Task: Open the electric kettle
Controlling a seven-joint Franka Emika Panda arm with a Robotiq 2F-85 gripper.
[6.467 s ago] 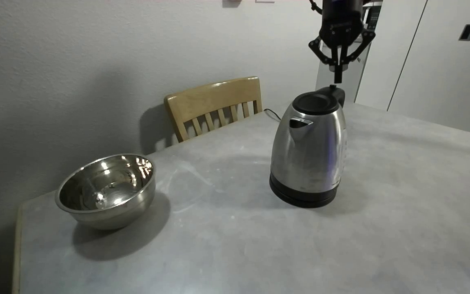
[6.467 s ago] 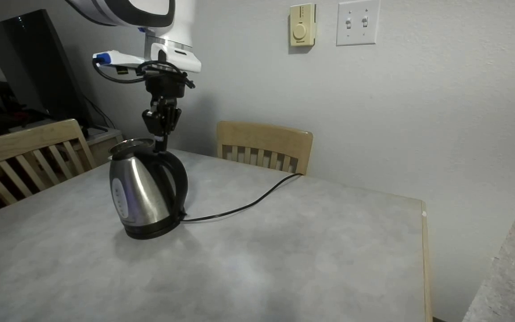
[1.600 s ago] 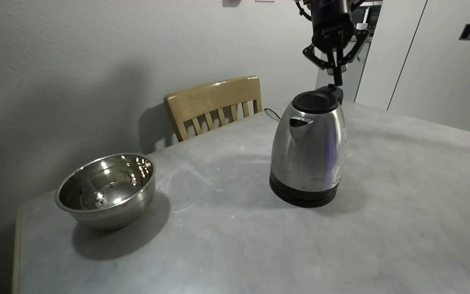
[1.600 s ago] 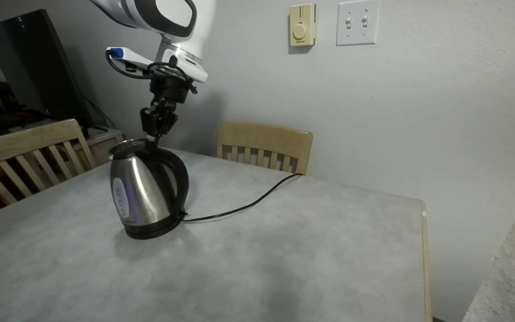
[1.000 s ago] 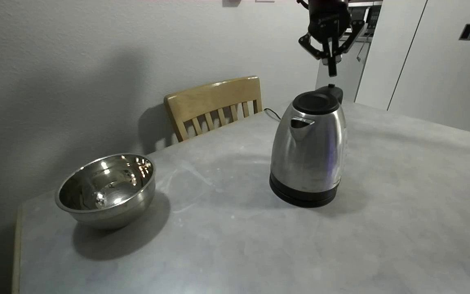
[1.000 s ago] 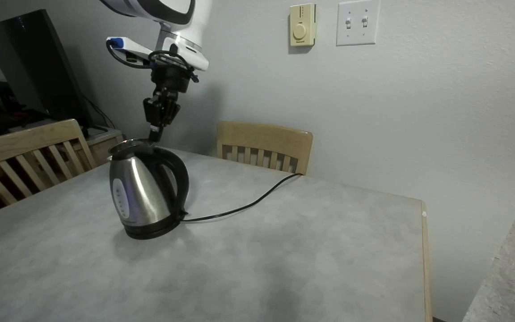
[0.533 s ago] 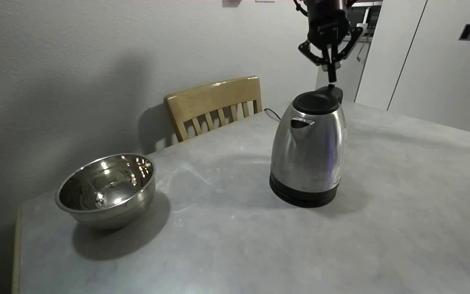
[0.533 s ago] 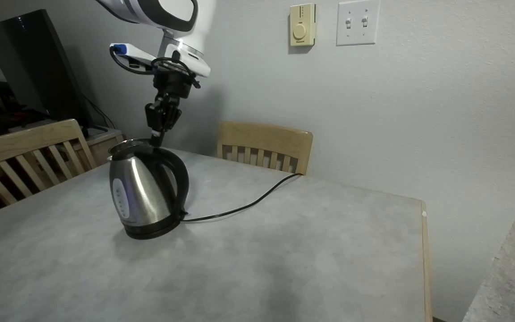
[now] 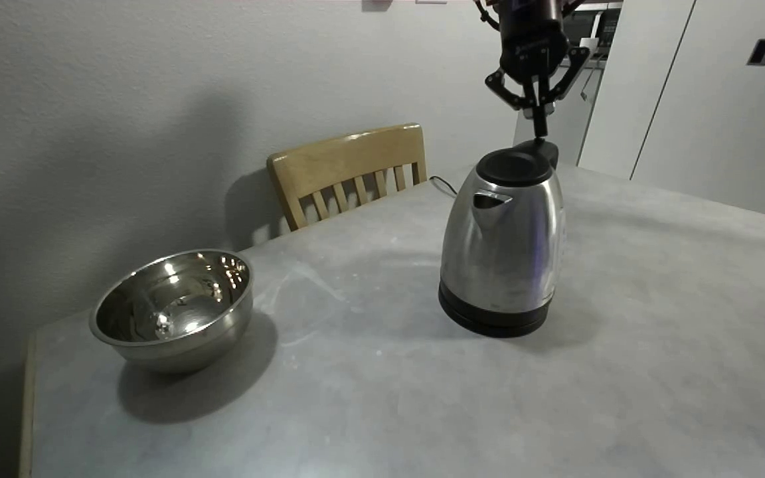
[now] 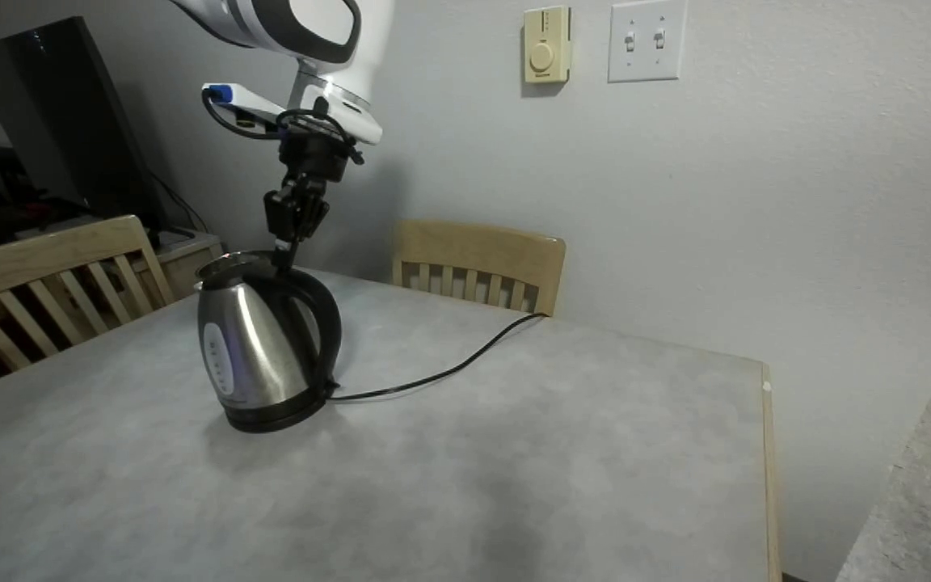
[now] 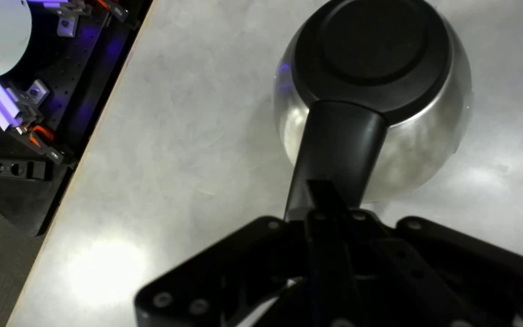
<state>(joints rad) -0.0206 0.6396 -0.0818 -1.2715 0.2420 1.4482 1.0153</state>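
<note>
The electric kettle (image 9: 502, 252) stands upright on the table; it also shows in an exterior view (image 10: 251, 347) and the wrist view (image 11: 425, 150). Its black lid (image 9: 514, 166) lies flat and closed; the wrist view shows it from above (image 11: 372, 41). The black handle (image 11: 341, 141) runs back from the lid under my fingers. My gripper (image 9: 540, 126) is shut with nothing seen between its fingers, tilted, pointing down. It also shows in an exterior view (image 10: 284, 255) and the wrist view (image 11: 327, 193). The fingertips are at the small knob on top of the handle; whether they touch is unclear.
A wide shiny steel bowl (image 9: 173, 312) sits on the grey table (image 9: 356, 398), away from the kettle. A black cord (image 10: 441, 376) runs from the kettle base to the table edge. A wooden chair (image 9: 349, 162) stands by the wall.
The arm has tilted since the oldest frames. The gripper rose from the handle top about a second ago, then came down again slightly shifted. The kettle and its lid look unchanged.
</note>
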